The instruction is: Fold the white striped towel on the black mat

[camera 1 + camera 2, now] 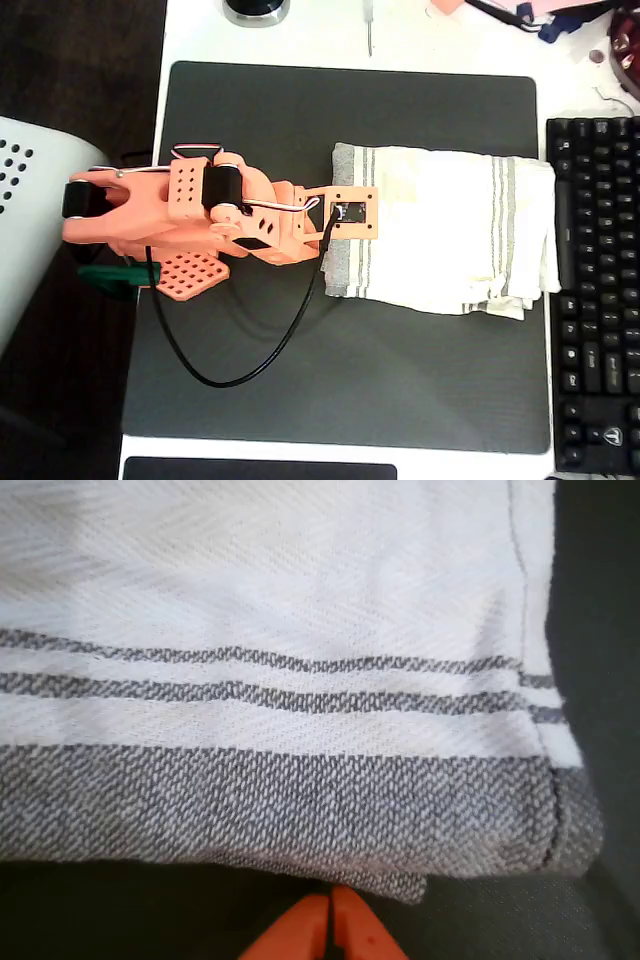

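The white striped towel (450, 230) lies folded in layers on the right half of the black mat (300, 110), its right end reaching the mat's edge. My orange arm (220, 210) stretches from the left, with its wrist camera plate over the towel's left grey-banded edge. In the wrist view the towel's grey band (300, 805) and narrow stripes run across the frame, with a folded corner at lower right. My gripper (331, 925) sits just in front of that edge on the mat, orange fingertips pressed together with nothing between them.
A black keyboard (595, 290) lies right of the mat, close to the towel's end. The arm's black cable (250, 370) loops over the mat's lower left. A white perforated object (30, 200) stands at the far left. Clutter lines the top edge.
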You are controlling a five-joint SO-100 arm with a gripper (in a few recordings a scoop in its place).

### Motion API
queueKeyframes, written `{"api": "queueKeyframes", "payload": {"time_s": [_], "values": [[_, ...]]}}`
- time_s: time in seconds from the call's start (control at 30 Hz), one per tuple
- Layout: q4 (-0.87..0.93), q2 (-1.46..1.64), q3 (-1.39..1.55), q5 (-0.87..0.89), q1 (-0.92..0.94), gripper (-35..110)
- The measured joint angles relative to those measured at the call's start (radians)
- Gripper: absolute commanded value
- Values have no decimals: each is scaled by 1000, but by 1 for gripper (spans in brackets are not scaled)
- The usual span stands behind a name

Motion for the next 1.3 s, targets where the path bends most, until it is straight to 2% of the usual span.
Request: {"api": "queueKeyframes", "payload": {"time_s": [1.3], "values": [[0,0,0,0,-5,0]]}}
